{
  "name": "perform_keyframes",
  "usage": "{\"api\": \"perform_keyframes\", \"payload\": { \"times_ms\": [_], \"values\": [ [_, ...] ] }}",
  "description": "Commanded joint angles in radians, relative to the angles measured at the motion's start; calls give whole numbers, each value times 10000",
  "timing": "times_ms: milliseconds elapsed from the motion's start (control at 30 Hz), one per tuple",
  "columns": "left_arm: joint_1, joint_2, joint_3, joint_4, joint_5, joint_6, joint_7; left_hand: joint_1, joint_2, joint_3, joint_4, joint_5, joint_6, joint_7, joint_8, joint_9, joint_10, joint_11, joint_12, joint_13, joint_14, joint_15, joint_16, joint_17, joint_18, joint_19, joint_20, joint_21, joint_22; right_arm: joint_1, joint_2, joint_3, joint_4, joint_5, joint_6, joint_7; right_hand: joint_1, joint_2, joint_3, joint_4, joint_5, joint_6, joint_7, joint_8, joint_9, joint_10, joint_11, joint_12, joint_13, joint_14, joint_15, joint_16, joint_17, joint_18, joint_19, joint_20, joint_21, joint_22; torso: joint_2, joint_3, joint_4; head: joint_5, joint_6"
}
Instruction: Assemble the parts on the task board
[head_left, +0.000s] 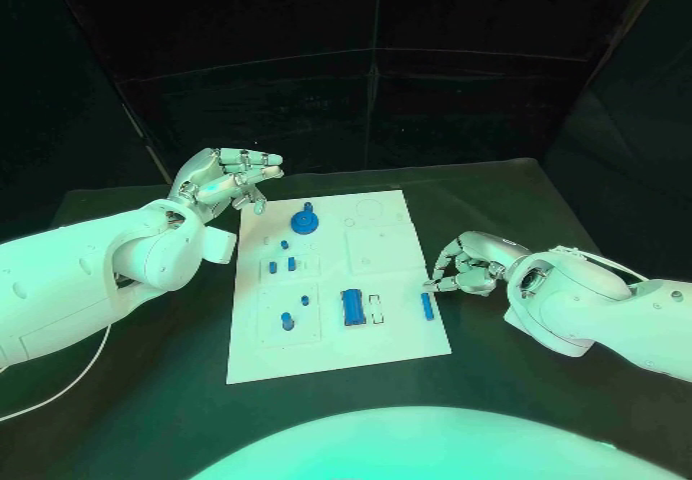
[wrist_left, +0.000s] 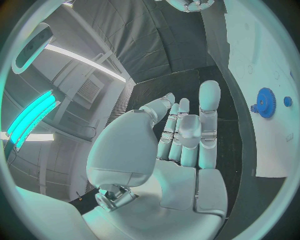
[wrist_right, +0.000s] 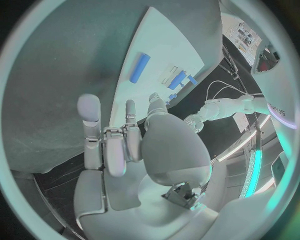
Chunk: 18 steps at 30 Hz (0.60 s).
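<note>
Head view: the task board (head_left: 389, 340) lies mid-table. A blue gear (head_left: 304, 219) stands at its far left, a long blue block (head_left: 352, 306) near centre, and a slim blue bar (head_left: 427, 306) by the right edge. The left hand (head_left: 228, 180) hovers off the board's far-left corner, fingers curled, holding nothing. The right hand (head_left: 469, 265) sits at the right edge, fingertips beside the slim blue bar; contact cannot be told.

Left wrist view: the left hand (wrist_left: 181, 135) is empty, the blue gear (wrist_left: 266, 102) apart from it.

Right wrist view: the right hand (wrist_right: 125, 145) is empty, fingers curled, the slim blue bar (wrist_right: 139, 68) beyond them.
</note>
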Motion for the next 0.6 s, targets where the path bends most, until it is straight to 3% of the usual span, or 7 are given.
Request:
{"api": "perform_keyframes", "payload": {
  "times_ms": [33,167,600],
  "values": [
    [8,-10,1,5,24,130,64,-18,62,45,22,25,-48,-2,32,10,-68,-28,44,11,-4,27,50,-2,64,-27,36,-56,-1,-2,64,-5,-65,-411,623,-387,-113,-21,-89,3,-58,73,9,-40,-17,-72,-1,-42,833,863,57,-64,1739,49,-73,9,-71,-41,4,5,8,10,-4],
    [7,-12,0,5,24,140,67,-8,57,49,12,23,-47,-5,41,11,-75,-30,54,12,-7,24,49,-9,68,-31,35,-67,-10,-12,106,-7,-114,-468,914,-486,-144,-60,-145,37,-109,68,10,-56,-30,-90,1,-74,806,857,58,-78,1715,52,-85,9,-94,-68,2,9,4,73,1],
    [6,-16,-2,-1,24,172,48,-14,47,43,11,20,-51,-1,44,11,-83,-27,58,12,-9,23,47,-16,70,-34,35,-75,-16,-34,228,-14,-166,-537,1574,-496,-160,-161,-239,76,-210,76,8,-71,-46,-108,1,-108,780,843,60,-113,1652,60,-114,12,-145,-128,5,-13,-2,74,-4]
  ]
}}
